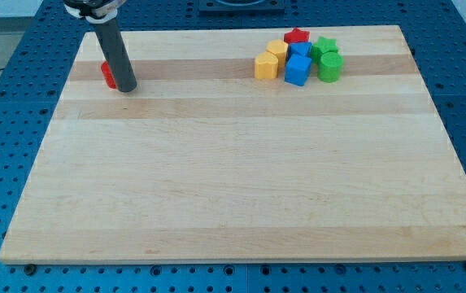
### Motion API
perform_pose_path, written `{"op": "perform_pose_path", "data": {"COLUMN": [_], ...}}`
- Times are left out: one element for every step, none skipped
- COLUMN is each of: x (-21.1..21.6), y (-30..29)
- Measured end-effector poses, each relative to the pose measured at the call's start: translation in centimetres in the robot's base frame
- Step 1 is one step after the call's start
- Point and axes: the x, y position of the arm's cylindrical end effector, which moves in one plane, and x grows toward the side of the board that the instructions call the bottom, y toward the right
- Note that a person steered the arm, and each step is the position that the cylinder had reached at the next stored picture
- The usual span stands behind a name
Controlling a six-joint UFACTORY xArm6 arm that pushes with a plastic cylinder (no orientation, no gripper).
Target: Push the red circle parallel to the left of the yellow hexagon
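Observation:
The red circle [108,74] lies near the board's top left corner, partly hidden behind my dark rod. My tip [126,88] rests on the board touching the red circle's right side. The yellow hexagon [266,66] sits far to the view's right, at the left end of a tight cluster of blocks. A second yellow block [278,50] lies just above and right of it.
The cluster at the top right also holds a red star [297,37], two blue blocks [297,70] [301,50], a green star [324,46] and a green block [330,67]. The wooden board [241,179] lies on a blue perforated table.

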Motion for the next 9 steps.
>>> {"op": "perform_pose_path", "data": {"x": [-3.5, -7.6, -5.9, -0.2, -0.5, -2.1, -2.9, -2.7, -6.1], "y": [-2.2, -2.4, -2.2, -2.3, -7.7, -9.4, -10.9, -11.0, -10.1]}}
